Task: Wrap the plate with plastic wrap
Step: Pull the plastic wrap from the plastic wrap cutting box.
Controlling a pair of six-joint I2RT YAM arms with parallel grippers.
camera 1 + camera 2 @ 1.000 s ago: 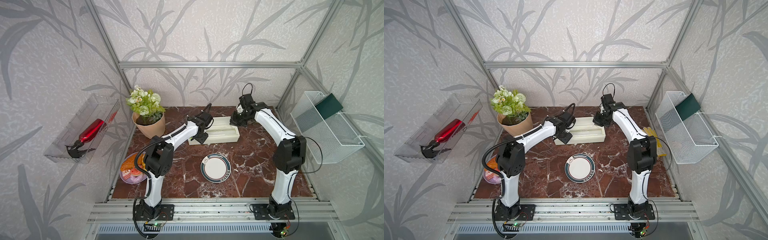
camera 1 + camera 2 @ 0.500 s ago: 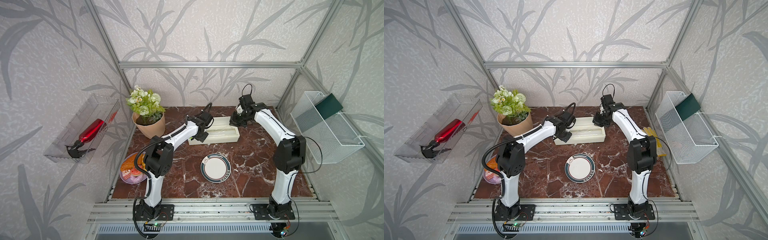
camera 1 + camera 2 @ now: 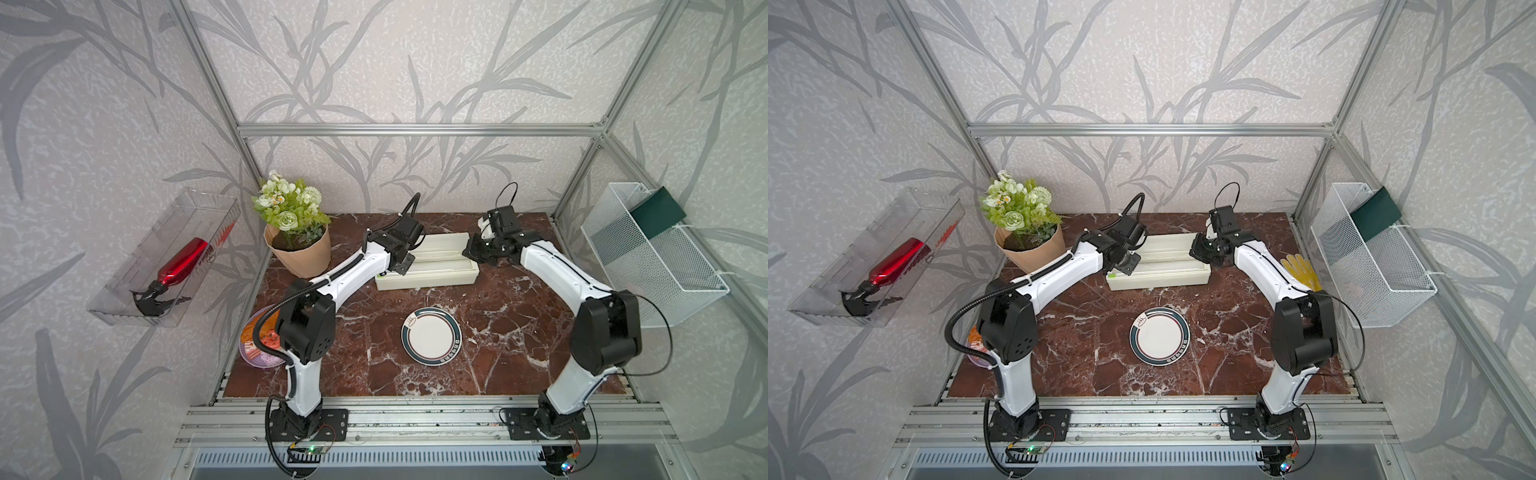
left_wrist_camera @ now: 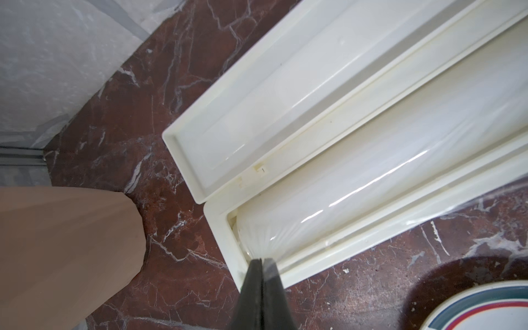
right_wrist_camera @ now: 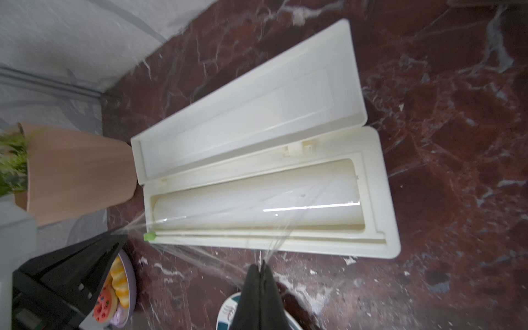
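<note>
Marble tabletop (image 3: 353, 332): one plate (image 3: 431, 336), one dispenser (image 3: 432, 280); left hand (image 4: 261, 260), right hand (image 5: 263, 265) pinch plastic wrap (image 5: 273, 245).

Green-rimmed plate (image 3: 431, 336) flat, uncovered, clear plastic wrap (image 5: 271, 243) stretched taut off its roll (image 5: 200, 208)

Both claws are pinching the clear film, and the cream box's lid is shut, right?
No, the lid of the dispenser box lies open, as the right wrist view shows. The left gripper and right gripper do pinch the plastic wrap.
</note>
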